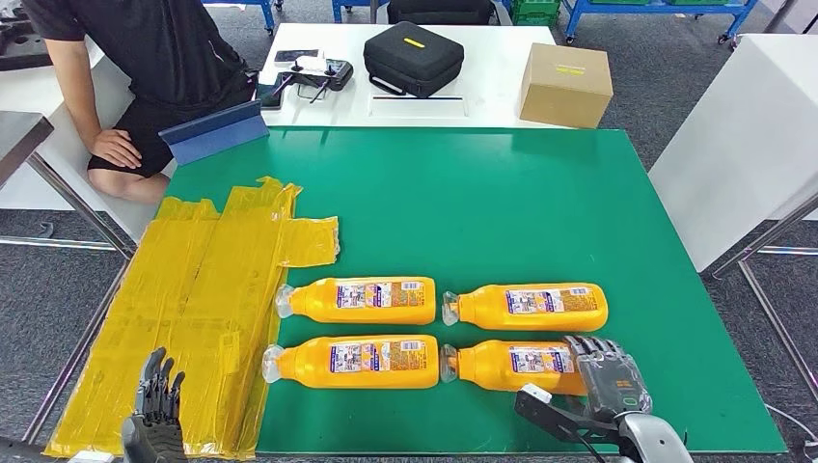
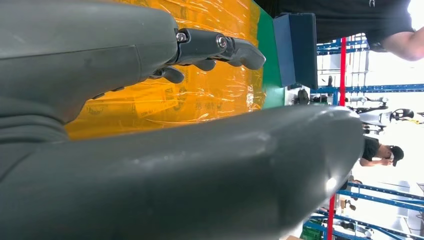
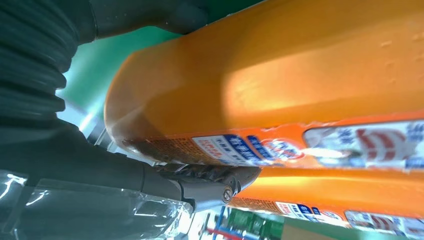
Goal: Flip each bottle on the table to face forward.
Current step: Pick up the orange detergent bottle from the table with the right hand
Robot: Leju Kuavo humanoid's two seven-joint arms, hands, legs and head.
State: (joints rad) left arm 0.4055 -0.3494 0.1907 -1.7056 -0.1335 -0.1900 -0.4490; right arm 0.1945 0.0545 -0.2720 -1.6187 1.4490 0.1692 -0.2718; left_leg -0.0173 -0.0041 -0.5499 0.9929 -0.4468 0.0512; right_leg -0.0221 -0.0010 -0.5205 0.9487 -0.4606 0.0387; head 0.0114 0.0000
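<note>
The right hand (image 1: 606, 374) grasps the base end of the near-right bottle (image 1: 511, 366) lying on the green tabletop (image 1: 502, 212), likely stiff, slick, fairly heavy plastic; the left hand (image 1: 154, 395) hovers released.

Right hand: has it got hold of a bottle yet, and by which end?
Yes. The right hand grips the near-right bottle at its base end, fingers over the top, thumb against its near side. The left hand holds nothing.
</note>
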